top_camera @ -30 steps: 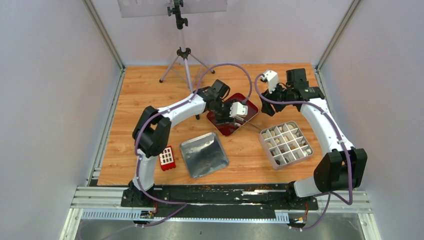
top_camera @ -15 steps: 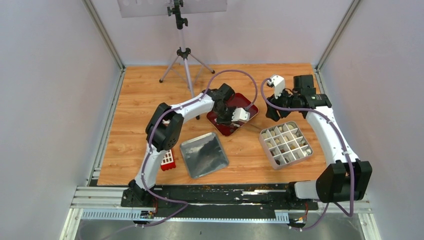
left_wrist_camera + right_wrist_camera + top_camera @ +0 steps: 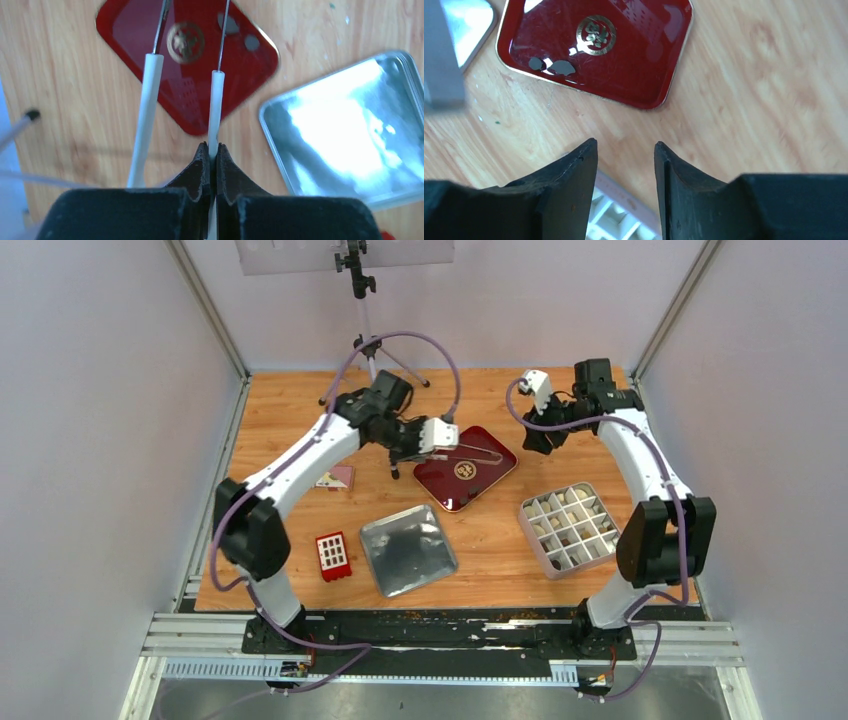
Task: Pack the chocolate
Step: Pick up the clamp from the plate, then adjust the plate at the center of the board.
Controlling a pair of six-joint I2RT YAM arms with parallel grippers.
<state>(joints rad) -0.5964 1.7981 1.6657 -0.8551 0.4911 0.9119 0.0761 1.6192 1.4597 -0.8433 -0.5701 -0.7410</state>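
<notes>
The left pincer (image 3: pixel 210 155) is squeezed together on one white leg of the tongs (image 3: pixel 216 100). Their thin tips reach over the red tray (image 3: pixel 240 65). The right pincer (image 3: pixel 625 150) hangs apart with nothing in it, above bare desk (image 3: pixel 749 100) beside the red tray's edge. The chocolate (image 3: pixel 575 496) sits in the gray box (image 3: pixel 533 537), in its little rooms.

You get bright, even light from above on the tabletop (image 3: pixel 285 410), with only soft shadows. In your left wrist view the metal tray (image 3: pixel 345 130) glares white and is blurred, the left pincer (image 3: pixel 212 152) near the lens is soft, and the red tray (image 3: pixel 240 70) mirrors pale patches.
</notes>
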